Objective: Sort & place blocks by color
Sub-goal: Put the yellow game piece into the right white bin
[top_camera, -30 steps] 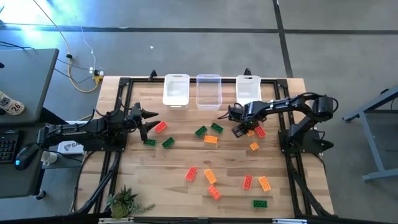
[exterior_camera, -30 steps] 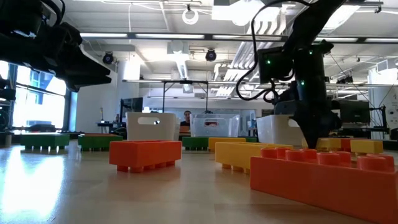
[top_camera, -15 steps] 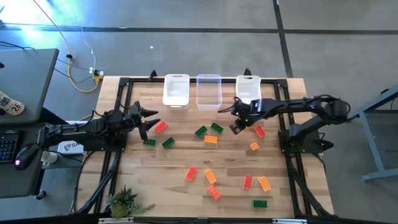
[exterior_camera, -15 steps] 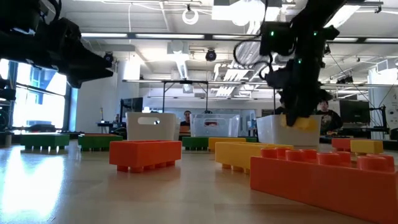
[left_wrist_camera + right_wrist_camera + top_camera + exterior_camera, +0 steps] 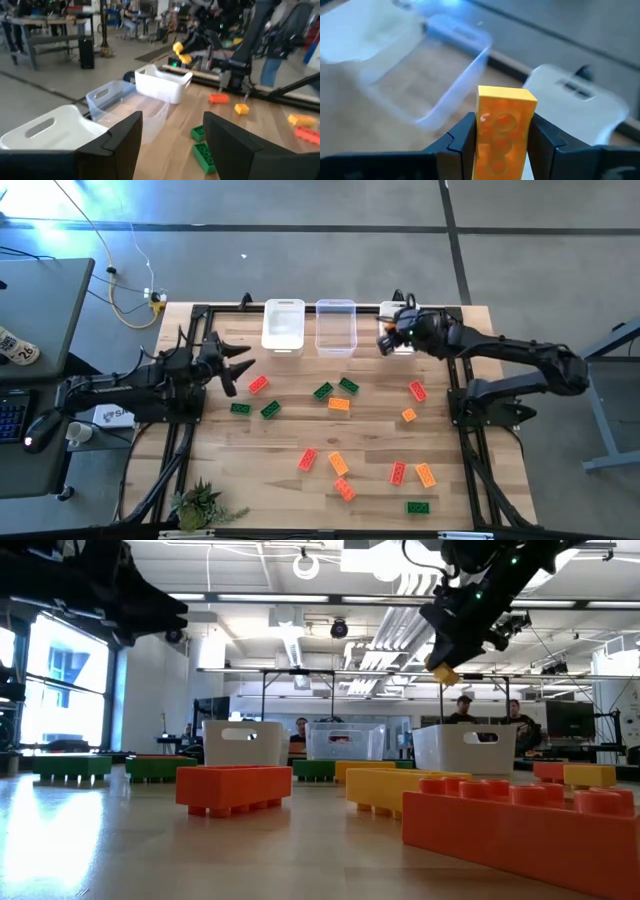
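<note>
Above the right white bin point(image 5: 399, 320) at the far edge, my right gripper point(image 5: 389, 340) is shut on an orange block point(image 5: 503, 131), which the low view shows high in the air point(image 5: 443, 673). My left gripper point(image 5: 236, 361) hovers open over the table's left side, nothing between its fingers point(image 5: 172, 145). A red block point(image 5: 258, 384) and two green blocks point(image 5: 240, 408) lie flat near it. More green, red and orange blocks lie scattered over the middle point(image 5: 339, 404) and the near right point(image 5: 425, 475) of the table. My right gripper pinches the orange block between its two fingers, which press on its two long sides point(image 5: 479, 131). The fingers lie along the block, whose far end point(image 5: 507, 95) sticks out past the fingertips. They slant downward from the table's right side. The block is lifted clear, above the right bin.
A second white bin point(image 5: 283, 326) and a clear bin point(image 5: 335, 328) stand in a row with the right bin along the far edge. A small plant point(image 5: 200, 504) sits at the near left corner. Black frame rails point(image 5: 480, 470) run along both sides.
My right gripper has risen from the table with the orange block and swung toward the far edge, over the right white bin. It has tipped from pointing steeply down to a shallower slant. My left gripper has risen a little, still open.
</note>
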